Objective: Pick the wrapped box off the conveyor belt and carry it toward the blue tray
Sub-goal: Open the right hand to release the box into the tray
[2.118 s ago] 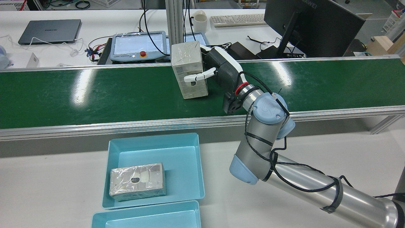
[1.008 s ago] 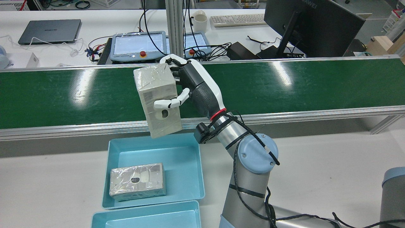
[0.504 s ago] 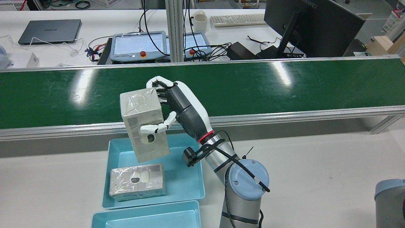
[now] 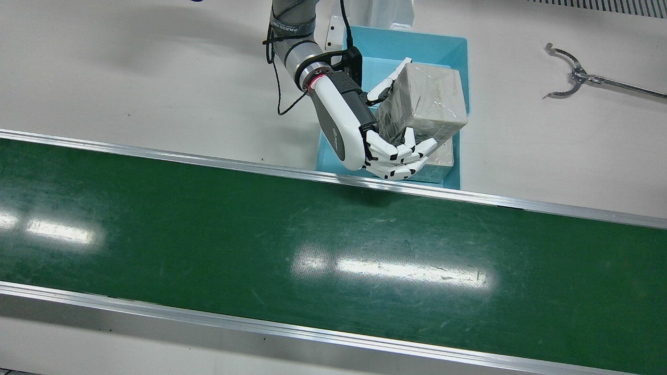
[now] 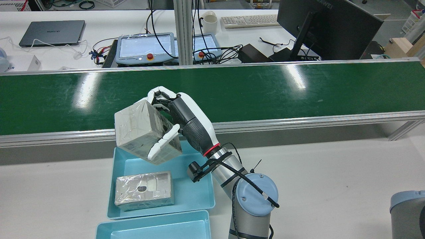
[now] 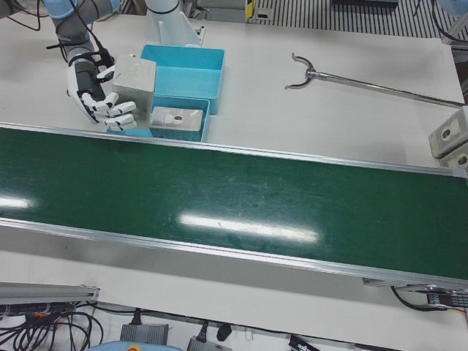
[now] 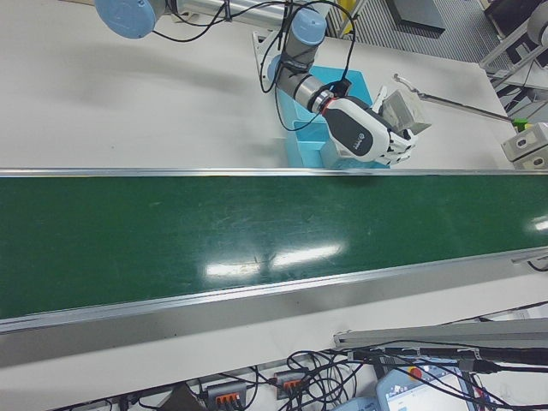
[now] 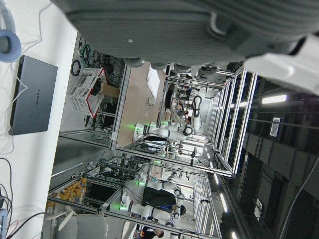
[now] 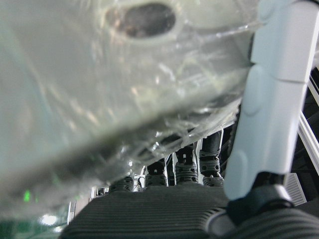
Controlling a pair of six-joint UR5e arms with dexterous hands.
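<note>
My right hand (image 5: 182, 117) is shut on the wrapped box (image 5: 142, 132), a pale block in clear film, and holds it tilted above the far edge of the blue tray (image 5: 211, 172). The front view shows the hand (image 4: 359, 130) with its fingers under and around the box (image 4: 424, 101) over the tray (image 4: 437, 41). The box covers the upper left of the right hand view (image 9: 99, 99). A second wrapped box (image 5: 144, 190) lies flat in the tray. Only the dark underside of my left hand (image 8: 174, 30) shows, in its own view.
The green conveyor belt (image 5: 265, 89) runs across behind the tray, with aluminium rails. A second blue tray (image 5: 152, 227) sits against the first on the near side. A metal grabber tool (image 4: 573, 75) lies on the white table.
My right hand has carried the box off the belt, back over the rail and to above the tray. The box has tipped from upright to tilted.
</note>
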